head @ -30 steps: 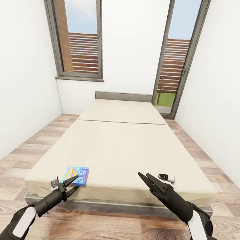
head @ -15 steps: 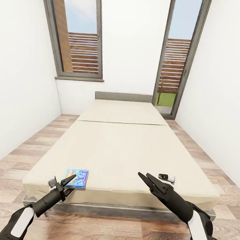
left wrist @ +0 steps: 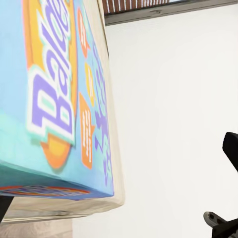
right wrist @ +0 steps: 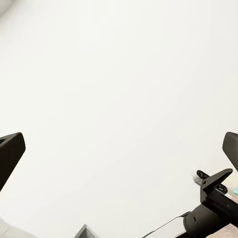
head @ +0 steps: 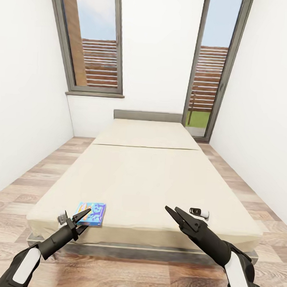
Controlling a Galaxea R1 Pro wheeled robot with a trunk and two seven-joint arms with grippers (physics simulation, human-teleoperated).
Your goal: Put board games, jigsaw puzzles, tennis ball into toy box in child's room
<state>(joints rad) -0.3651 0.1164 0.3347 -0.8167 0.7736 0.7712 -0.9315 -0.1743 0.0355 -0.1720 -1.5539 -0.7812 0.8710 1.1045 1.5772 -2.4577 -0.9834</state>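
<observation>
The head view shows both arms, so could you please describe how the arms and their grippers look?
Both arms have white forearm shells ending in black wrists. The left gripper and right gripper each carry two slim, black, pointed fingers. A small grey part sits beside the left gripper's base.

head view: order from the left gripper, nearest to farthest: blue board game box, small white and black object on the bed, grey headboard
1. Blue board game box, just ahead of the left gripper, at the bed's near left corner.
2. Small white and black object, near right side.
3. Grey headboard, far end.
</observation>
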